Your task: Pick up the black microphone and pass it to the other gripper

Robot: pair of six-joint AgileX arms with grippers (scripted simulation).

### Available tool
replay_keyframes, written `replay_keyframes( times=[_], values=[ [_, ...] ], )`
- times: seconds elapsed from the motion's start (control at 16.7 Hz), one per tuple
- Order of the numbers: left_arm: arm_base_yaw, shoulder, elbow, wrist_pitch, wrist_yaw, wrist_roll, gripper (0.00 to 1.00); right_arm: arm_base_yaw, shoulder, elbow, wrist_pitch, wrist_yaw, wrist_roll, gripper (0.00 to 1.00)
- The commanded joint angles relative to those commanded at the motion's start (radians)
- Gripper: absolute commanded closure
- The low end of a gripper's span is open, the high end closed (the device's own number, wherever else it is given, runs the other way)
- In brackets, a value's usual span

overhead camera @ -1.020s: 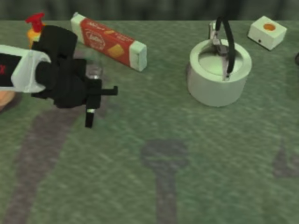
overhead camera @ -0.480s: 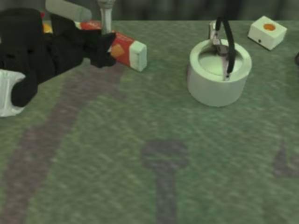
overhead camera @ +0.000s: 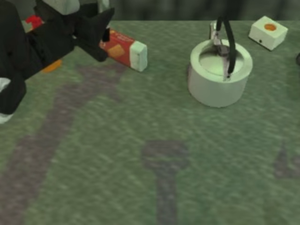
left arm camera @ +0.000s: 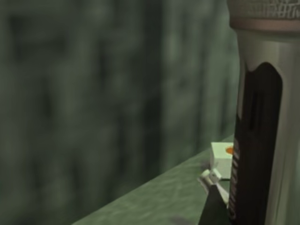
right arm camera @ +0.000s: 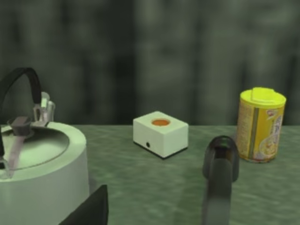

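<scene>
Up and toward the table's far left corner since half a second ago: the left pincer (overhead camera: 97, 33), which carried the black microphone (left arm camera: 262, 42) off the table (overhead camera: 140, 140) and now hangs in front of the carton.

Top view: one left arm fills the upper left corner, its black pincer covering the far end of one red-and-white carton (overhead camera: 125, 49). One red bottle cap (overhead camera: 33, 20) peeks out behind the arm. At the right of the table stand one white round pot (overhead camera: 219, 78) with a black arched handle, and beyond it one small white box (overhead camera: 267, 32) with an orange spot. The two arms' shadows lie on the green cloth.

Left wrist view: the one microphone stands upright close before the camera, clenched by the left pincer and held above the table, its silver mesh head uppermost. Far off are the white box and a bit of the pot's handle.

Right wrist view: the right pincer (right arm camera: 154, 206), parked at the table's right side, has its two fingers spread apart and holds nothing. Before it stand the pot, the white box and one yellow can (right arm camera: 259, 125).
</scene>
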Motion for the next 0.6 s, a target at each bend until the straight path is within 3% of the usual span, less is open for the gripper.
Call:
replay_keyframes(
  times=[0.3,0.42,0.6],
  values=[
    [-0.022,-0.001,0.004,-0.002,-0.019,0.0,1.0,0.0,0.0,0.0,0.0,0.0,0.0,0.0],
    [-0.077,-0.019,-0.001,-0.003,-0.074,-0.003,1.0,0.0,0.0,0.0,0.0,0.0,0.0,0.0],
    [-0.2,-0.06,-0.014,-0.006,-0.205,-0.011,1.0,0.0,0.0,0.0,0.0,0.0,0.0,0.0]
  ],
)
